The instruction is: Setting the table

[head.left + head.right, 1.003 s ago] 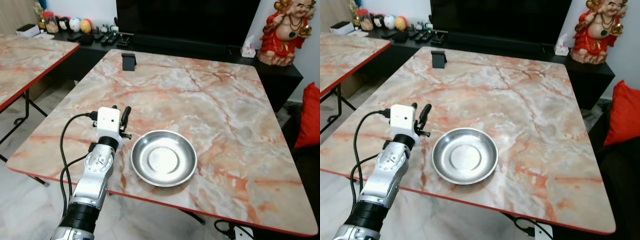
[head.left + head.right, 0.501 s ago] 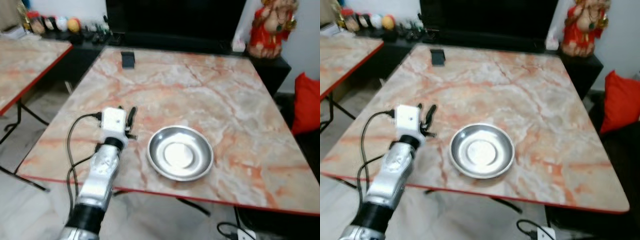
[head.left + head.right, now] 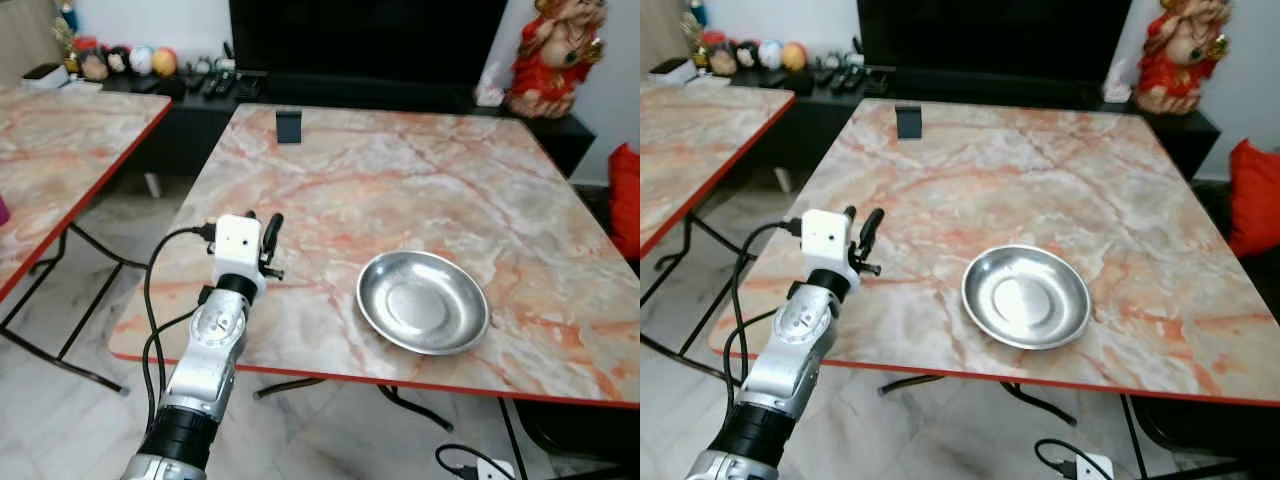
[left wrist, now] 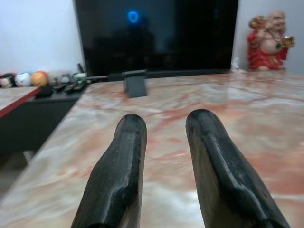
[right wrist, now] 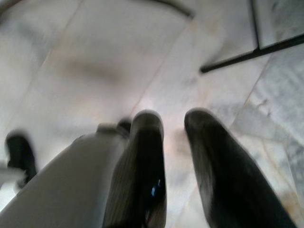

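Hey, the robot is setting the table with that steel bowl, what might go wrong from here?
1. The round shiny steel bowl sits close to the marble table's red near edge; a careless nudge might slide it off.
2. The left pincer hangs open and empty over the table's left part, well apart from the bowl, so a sideways reach may knock it.
3. The right pincer points at the floor, unready to help.

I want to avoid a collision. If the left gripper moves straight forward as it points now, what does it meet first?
Probably the small dark rectangular stand at the far edge of the marble-patterned table. Until there, the way looks free. The left gripper points low along the tabletop, though depth is hard to judge.
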Tool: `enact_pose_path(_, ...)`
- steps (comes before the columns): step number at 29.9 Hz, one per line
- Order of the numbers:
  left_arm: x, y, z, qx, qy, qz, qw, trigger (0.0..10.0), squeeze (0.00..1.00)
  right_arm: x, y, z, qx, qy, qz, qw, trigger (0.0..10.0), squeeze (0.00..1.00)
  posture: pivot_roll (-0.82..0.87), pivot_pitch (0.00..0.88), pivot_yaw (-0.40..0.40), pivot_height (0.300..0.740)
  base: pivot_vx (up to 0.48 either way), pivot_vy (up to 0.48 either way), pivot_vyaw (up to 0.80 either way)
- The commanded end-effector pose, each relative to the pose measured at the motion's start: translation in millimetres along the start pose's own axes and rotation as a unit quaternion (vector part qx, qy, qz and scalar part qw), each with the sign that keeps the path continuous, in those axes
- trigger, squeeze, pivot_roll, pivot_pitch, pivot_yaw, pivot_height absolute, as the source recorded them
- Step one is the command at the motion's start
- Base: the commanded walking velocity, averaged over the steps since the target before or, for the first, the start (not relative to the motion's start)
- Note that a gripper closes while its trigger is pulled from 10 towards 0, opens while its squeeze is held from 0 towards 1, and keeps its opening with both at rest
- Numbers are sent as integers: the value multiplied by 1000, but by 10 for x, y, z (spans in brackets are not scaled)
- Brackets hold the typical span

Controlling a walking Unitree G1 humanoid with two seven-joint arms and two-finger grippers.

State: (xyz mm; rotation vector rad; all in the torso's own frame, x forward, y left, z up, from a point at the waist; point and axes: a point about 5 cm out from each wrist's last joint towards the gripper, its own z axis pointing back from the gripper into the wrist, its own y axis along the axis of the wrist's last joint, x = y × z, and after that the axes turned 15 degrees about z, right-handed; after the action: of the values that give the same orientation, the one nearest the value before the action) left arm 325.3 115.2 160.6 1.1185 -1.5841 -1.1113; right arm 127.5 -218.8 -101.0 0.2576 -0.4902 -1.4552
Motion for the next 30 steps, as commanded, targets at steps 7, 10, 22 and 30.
enact_pose_path(7, -113, 31, 17, 2, 16, -10, 1000, 10000, 0, -40, 40, -9, 4, 8, 6, 1000, 10000, 0, 130, 0, -89, 727, 0, 363, 0)
enact_pose_path(10, -105, 43, 4, 3, 15, -10, 1000, 10000, 0, -42, 42, -10, 4, 9, 5, 1000, 10000, 0, 126, 0, -86, 727, 0, 363, 0)
enact_pose_path(22, -96, 54, -9, 4, 12, -8, 1000, 10000, 0, -53, 48, -11, 6, 12, 4, 1000, 10000, 0, 123, 0, -79, 727, 0, 362, 0)
enact_pose_path(30, -129, 73, -24, 6, 14, -12, 1000, 10000, 0, -56, 52, -11, 7, 12, 3, 1000, 10000, 0, 119, 0, -76, 727, 0, 365, 0)
